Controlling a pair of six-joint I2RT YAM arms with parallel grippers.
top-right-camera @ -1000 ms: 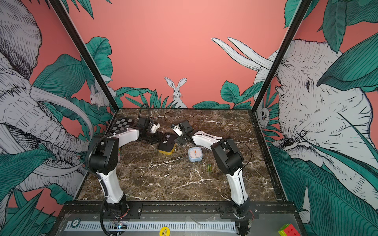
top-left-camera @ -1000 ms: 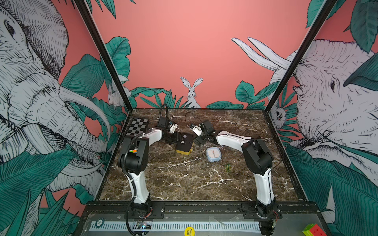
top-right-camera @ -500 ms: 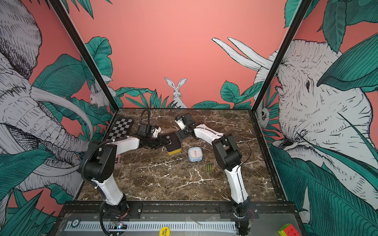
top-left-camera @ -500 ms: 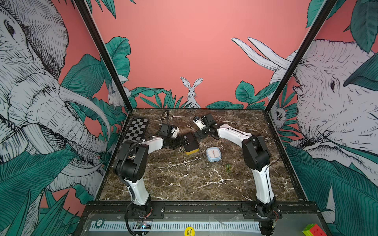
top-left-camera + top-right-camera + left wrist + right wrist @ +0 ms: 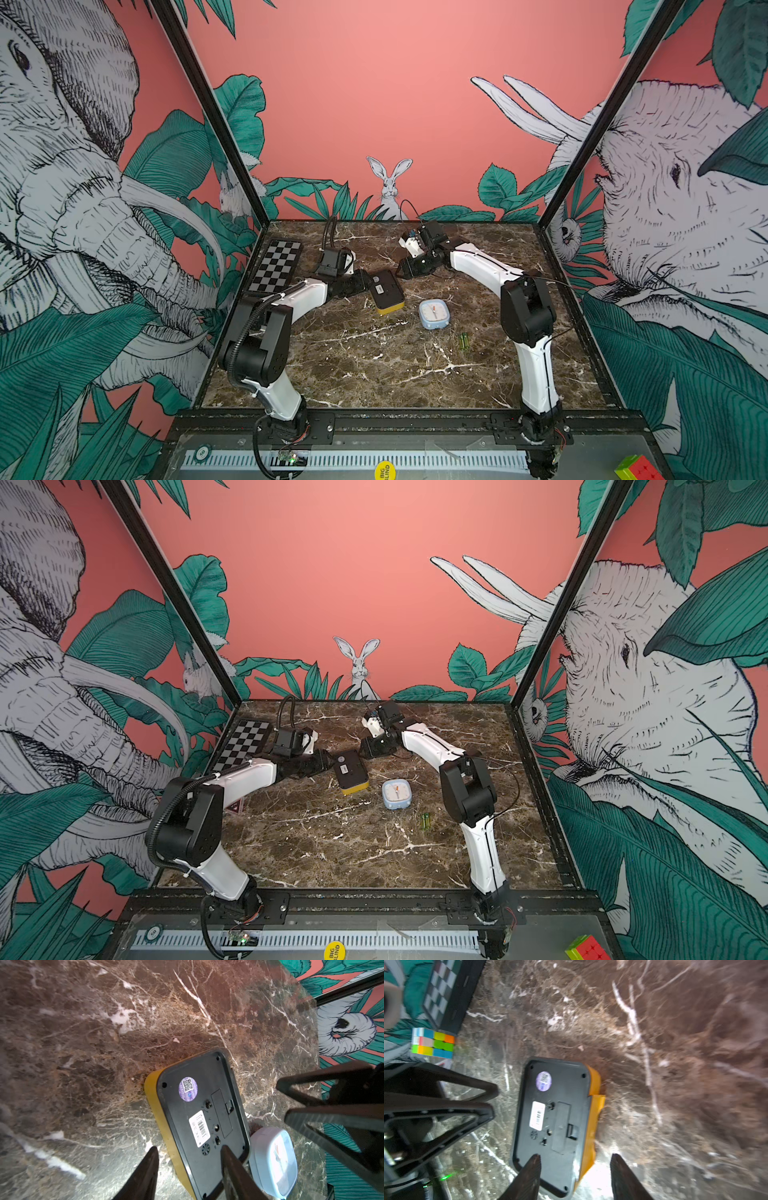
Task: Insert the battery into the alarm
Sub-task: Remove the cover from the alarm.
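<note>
A brown marble surface (image 5: 374,374) sits inside walls painted with jungle animals, and two robot arms reach in from its near edge. In both top views a yellow-edged alarm (image 5: 386,291) (image 5: 350,771) lies face down, black back upward, toward the far edge and roughly midway between the left and right edges.

The left hand (image 5: 368,283) comes at the alarm from the left edge's side and the right hand (image 5: 402,272) from the far right. The top views are too small to show how wide either hand stands.

The left wrist view shows the left hand's two fingers (image 5: 153,1153) parted, one over bare marble and one over the alarm's back, gripping nothing. The right wrist view shows the same for the right hand. Whether any finger touches the alarm cannot be told.

Only the wrist views show detail on the back: a closed battery lid (image 5: 221,1113), a round purple sticker (image 5: 188,1088) and a white barcode label (image 5: 201,1128).

A small blue clock (image 5: 434,313) lies face up near the alarm, toward the near edge and to its right. The green batteries (image 5: 464,341) lie nearer still, well apart from the alarm, and appear only in the top views.

A checkerboard (image 5: 274,266) lies along the left edge, and the right wrist view alone shows a puzzle cube (image 5: 432,1043) at its corner.
</note>
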